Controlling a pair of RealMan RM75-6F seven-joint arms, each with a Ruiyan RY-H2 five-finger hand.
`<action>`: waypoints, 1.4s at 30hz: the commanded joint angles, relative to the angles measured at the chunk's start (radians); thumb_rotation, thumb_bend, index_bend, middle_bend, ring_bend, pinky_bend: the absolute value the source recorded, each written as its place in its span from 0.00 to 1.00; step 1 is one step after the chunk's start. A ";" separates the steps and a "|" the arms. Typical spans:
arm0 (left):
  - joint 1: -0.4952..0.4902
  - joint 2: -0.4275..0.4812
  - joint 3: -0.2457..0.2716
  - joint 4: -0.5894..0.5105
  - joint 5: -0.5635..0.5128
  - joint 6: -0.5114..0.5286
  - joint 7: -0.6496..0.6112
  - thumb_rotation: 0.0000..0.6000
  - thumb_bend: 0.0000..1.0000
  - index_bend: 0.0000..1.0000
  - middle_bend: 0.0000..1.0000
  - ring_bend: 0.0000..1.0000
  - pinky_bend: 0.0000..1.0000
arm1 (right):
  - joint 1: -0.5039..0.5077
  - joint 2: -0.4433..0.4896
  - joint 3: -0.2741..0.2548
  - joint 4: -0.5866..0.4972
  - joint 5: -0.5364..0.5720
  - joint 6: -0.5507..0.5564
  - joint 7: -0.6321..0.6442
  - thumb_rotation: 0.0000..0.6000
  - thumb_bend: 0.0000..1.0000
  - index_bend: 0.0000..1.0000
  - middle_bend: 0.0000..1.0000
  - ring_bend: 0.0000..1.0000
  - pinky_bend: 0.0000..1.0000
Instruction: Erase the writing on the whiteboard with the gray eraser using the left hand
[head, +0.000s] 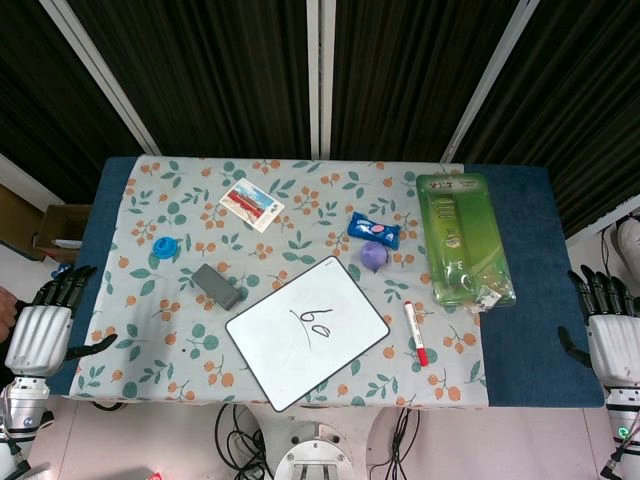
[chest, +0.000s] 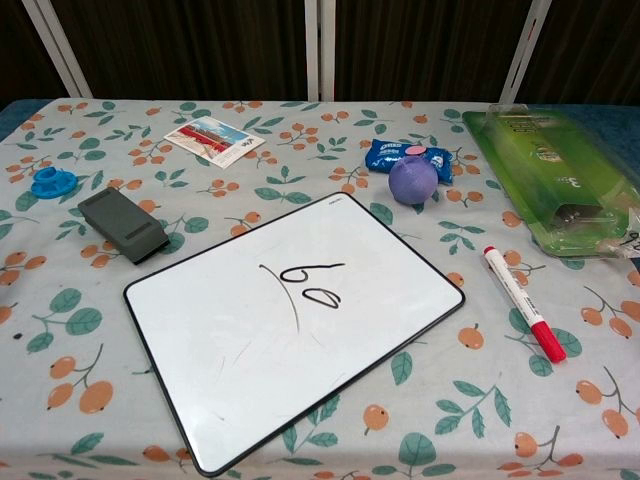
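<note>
The gray eraser (head: 219, 286) lies just left of the whiteboard (head: 307, 331), untouched; your left hand (head: 42, 330) hangs empty, fingers apart, well left of it. It looks light and stiff, so grip its long sides and press gently, since the whiteboard may slide.

table (head: 530, 290) | floral cloth (head: 160, 215) | on cloth: whiteboard (head: 345, 345), gray eraser (head: 218, 286), marker (head: 415, 333), green package (head: 462, 238)

A: Describe the left hand (head: 40, 325).
B: White ribbed housing over the back of the hand, with black segmented fingers.
A: And the right hand (head: 610, 335)?
B: Same build: white ribbed housing, black fingers, a green indicator light near the wrist.
</note>
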 joint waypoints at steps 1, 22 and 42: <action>0.000 0.000 0.000 0.000 0.000 0.000 -0.001 0.85 0.00 0.10 0.10 0.08 0.18 | 0.000 0.001 0.000 -0.001 0.000 0.000 -0.001 1.00 0.25 0.00 0.00 0.00 0.00; -0.335 -0.009 -0.045 0.180 0.138 -0.356 -0.088 1.00 0.00 0.10 0.12 0.08 0.19 | 0.008 0.003 0.003 -0.025 -0.001 -0.006 -0.031 1.00 0.25 0.00 0.00 0.00 0.00; -0.546 -0.288 0.067 0.543 0.252 -0.477 -0.261 1.00 0.01 0.19 0.20 0.14 0.20 | 0.006 -0.003 0.010 -0.012 0.023 -0.010 -0.035 1.00 0.26 0.00 0.00 0.00 0.00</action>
